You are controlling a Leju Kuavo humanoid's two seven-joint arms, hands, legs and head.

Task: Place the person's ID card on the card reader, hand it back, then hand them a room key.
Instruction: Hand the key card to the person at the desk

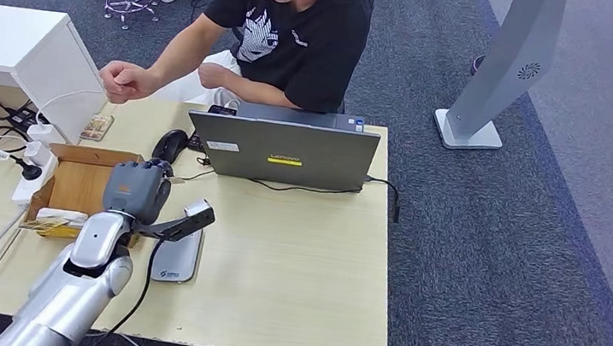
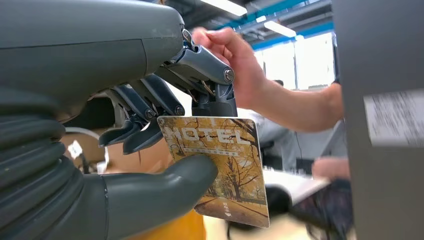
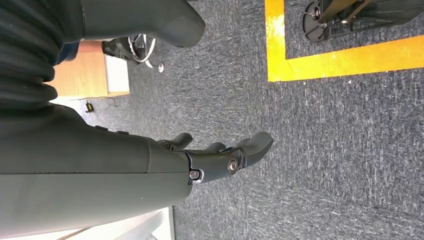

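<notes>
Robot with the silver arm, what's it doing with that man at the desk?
The robot's left hand holds a hotel key card pinched between its thumb and fingers, above the cardboard box on the table. The seated person holds a hand out toward it, not yet touching the card. The right hand hangs empty over the floor.

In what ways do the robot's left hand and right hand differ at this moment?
The left hand pinches a hotel key card between thumb and fingers; the right hand holds nothing, its fingers apart. The left hand is raised over the table; the right hand hangs above the carpet. Both are grey.
</notes>
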